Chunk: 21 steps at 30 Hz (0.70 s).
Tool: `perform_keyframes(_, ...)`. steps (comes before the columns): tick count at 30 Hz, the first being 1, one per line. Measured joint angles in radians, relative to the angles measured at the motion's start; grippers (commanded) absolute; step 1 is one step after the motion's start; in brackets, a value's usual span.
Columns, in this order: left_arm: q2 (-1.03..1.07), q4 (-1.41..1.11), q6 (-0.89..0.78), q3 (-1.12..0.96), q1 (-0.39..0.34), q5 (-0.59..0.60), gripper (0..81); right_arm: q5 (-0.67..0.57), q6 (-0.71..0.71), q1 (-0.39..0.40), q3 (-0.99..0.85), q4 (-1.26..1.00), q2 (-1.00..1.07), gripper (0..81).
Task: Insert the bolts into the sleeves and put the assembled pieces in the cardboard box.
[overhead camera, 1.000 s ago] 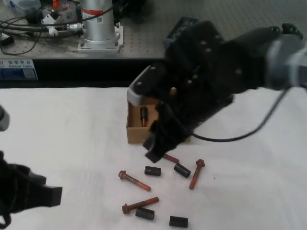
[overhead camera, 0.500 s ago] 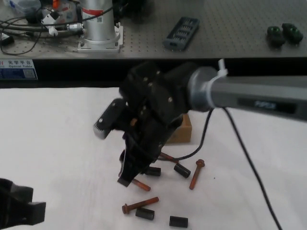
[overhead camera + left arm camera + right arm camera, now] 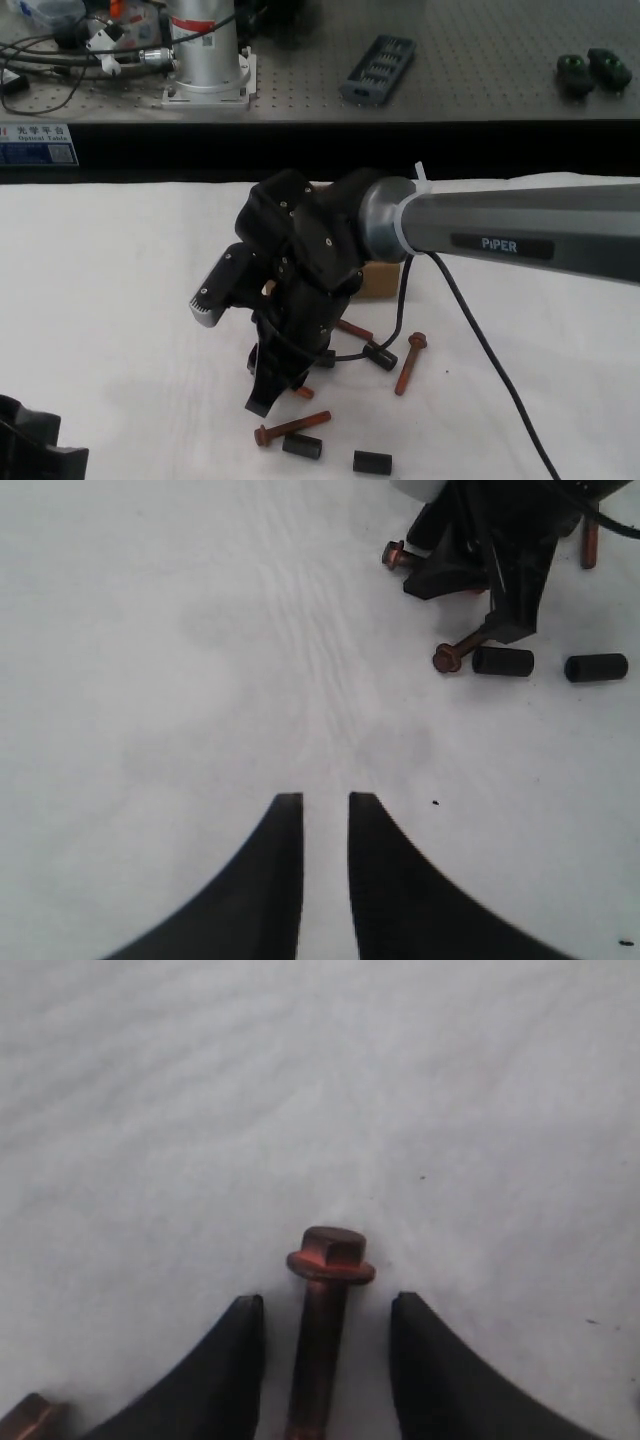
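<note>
Over the white-clothed desk (image 3: 110, 300), the big right arm (image 3: 520, 240) is swinging down and away from the cardboard box (image 3: 382, 281), where it was hanging a second ago. It is now settling among the loose parts in front of the box. From where I'm standing, that looks like the start of a fresh pick rather than a drop-off. The right arm's jaws are standing released, one on each side of a bolt (image 3: 320, 1355) that is lying flat on the cloth, and they are not yet pinching it. The left arm (image 3: 30, 452) is holding still at the near corner. The left arm's jaws are hanging well above bare cloth, parted by a narrow slit and gripping nothing.

The box is sitting half hidden behind the right wrist, so I cannot tell what is lying in it now.

The cloth is looking soft and faintly rippled. The box is plain brown card. The bolts are showing a dull coppery metal, each a slim shank under a flanged hex head. One more (image 3: 292, 427) is lying near the front and another (image 3: 408, 362) off to the side. The sleeves (image 3: 502, 661) are short matt-black cylinders, two of them resting well apart from the straddled bolt, so pairing is still waiting.
</note>
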Motion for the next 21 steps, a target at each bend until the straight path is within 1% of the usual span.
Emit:
perform_keyframes(4,0.0,0.0,0.0,0.0,0.0,0.0,12.5,0.0,-0.004,0.001,-0.001,0.0,0.004,6.6)
perform_keyframes(5,0.0,0.0,0.0,0.0,0.0,0.0,12.5,0.0,-0.005,0.001,-0.002,0.0,0.005,3.0)
perform_keyframes(6,0.0,0.0,0.0,0.0,0.0,0.0,12.5,0.0,-0.004,0.001,-0.002,0.0,0.005,1.2)
perform_keyframes(7,0.0,0.0,0.0,0.0,0.0,0.0,12.5,0.0,-0.004,0.001,-0.002,0.0,0.004,3.1)
perform_keyframes(16,0.0,-0.007,0.023,0.0,0.0,0.006,12.5,0.0,0.062,0.001,-0.003,0.047,-0.011,3.2)
perform_keyframes(21,0.014,-0.061,0.051,0.0,0.0,0.116,12.5,-0.01,0.093,0.001,0.008,0.113,-0.091,3.2)
